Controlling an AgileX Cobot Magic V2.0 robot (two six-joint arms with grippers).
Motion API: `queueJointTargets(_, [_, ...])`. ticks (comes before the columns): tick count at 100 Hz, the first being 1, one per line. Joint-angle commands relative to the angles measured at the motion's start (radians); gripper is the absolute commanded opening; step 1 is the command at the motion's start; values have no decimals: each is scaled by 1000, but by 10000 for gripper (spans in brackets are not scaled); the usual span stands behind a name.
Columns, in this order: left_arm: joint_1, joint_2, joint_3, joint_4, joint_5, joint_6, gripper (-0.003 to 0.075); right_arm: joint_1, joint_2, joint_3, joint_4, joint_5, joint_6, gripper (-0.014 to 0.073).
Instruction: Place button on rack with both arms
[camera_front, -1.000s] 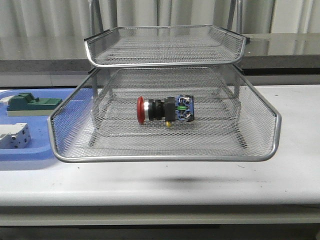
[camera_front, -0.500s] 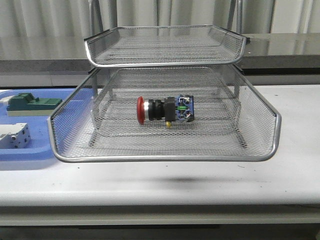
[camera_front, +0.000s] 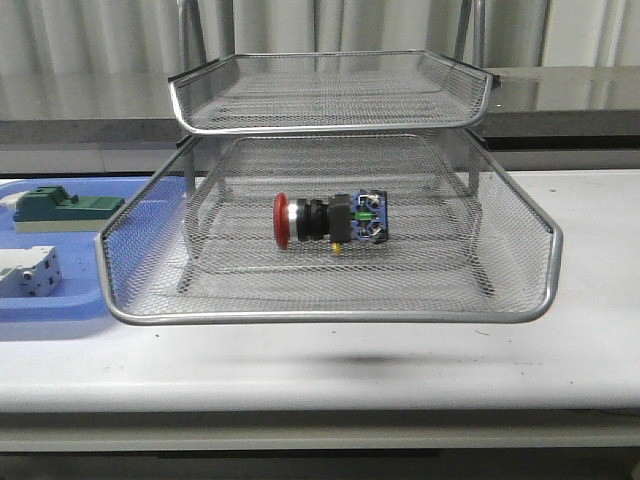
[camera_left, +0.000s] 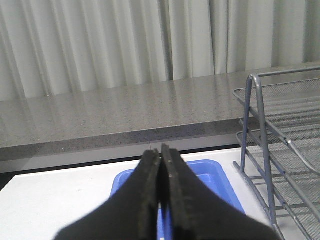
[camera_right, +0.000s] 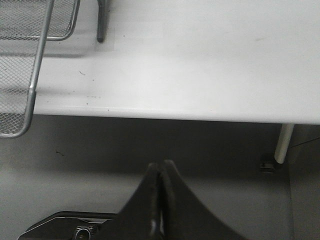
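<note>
White table (camera_front: 560, 350); mesh rack (camera_front: 330, 310); button (camera_front: 330, 220)

button (camera_front: 330, 220) laid in rack (camera_front: 330, 312) lower tier, well apart from both closed jaws | tray (camera_front: 60, 310) set left of rack, beyond left gripper (camera_left: 160, 155)

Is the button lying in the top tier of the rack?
No, the button lies on its side in a lower tier of the rack.
</note>
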Motion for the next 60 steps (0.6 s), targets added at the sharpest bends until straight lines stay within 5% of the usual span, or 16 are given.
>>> queueJointTargets(1, [1, 5, -29, -9, -76, -8, -20, 0, -2, -32, -6, -51, -1, -68])
queueJointTargets(25, [1, 5, -29, -9, -76, -8, -20, 0, -2, -32, 14, -82, -1, -68])
queueJointTargets(60, [1, 5, -29, -9, -76, -8, -20, 0, 126, -32, 242, -126, -5, -67])
